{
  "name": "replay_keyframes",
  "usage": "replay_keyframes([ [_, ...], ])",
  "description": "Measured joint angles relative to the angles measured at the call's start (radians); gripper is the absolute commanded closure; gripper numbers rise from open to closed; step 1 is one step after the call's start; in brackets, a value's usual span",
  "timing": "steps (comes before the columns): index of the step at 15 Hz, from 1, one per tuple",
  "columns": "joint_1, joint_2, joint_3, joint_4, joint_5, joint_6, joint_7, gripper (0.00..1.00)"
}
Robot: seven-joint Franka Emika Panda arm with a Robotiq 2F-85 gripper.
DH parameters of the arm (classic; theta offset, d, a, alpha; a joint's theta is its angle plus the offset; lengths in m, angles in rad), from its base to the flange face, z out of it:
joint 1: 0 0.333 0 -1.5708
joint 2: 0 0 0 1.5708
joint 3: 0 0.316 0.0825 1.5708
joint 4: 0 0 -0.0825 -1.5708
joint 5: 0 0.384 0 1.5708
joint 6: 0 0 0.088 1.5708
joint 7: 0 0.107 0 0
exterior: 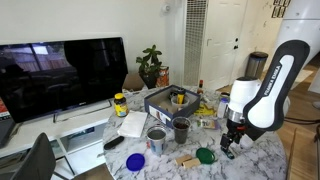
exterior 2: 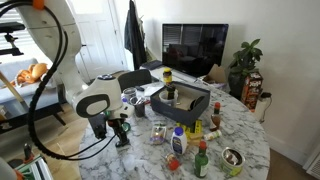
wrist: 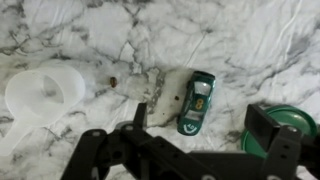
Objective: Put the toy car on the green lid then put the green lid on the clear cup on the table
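Note:
The toy car (wrist: 196, 103) is a small dark green car with a number on its roof. It lies on the marble table, partly on a pale flat scrap (wrist: 165, 88). My gripper (wrist: 200, 128) is open, just above the table, with the car between its fingers and nothing held. The green lid (wrist: 292, 122) lies flat just outside one finger, partly hidden by it; it also shows in an exterior view (exterior: 205, 155) beside the gripper (exterior: 229, 147). The clear smoky cup (exterior: 181, 129) stands upright near the table's middle. The car is small but can be made out under the gripper in an exterior view.
A grey-silver cup (exterior: 156, 138) stands next to the smoky cup, and a blue lid (exterior: 134, 160) lies near the table edge. A black bin (exterior: 170, 100) and several bottles (exterior 2: 200, 158) crowd the table. A white translucent cup-like thing (wrist: 40, 95) lies near the car.

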Motion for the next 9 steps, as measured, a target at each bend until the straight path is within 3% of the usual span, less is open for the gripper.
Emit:
replay_keyframes([
  [3, 0.002, 0.048, -0.016, 0.011, -0.003, 0.059, 0.028, 0.02],
  [5, 0.002, 0.073, -0.018, 0.021, -0.003, 0.082, 0.043, 0.15],
  [9, 0.002, 0.11, -0.017, 0.047, -0.003, 0.095, 0.072, 0.54],
])
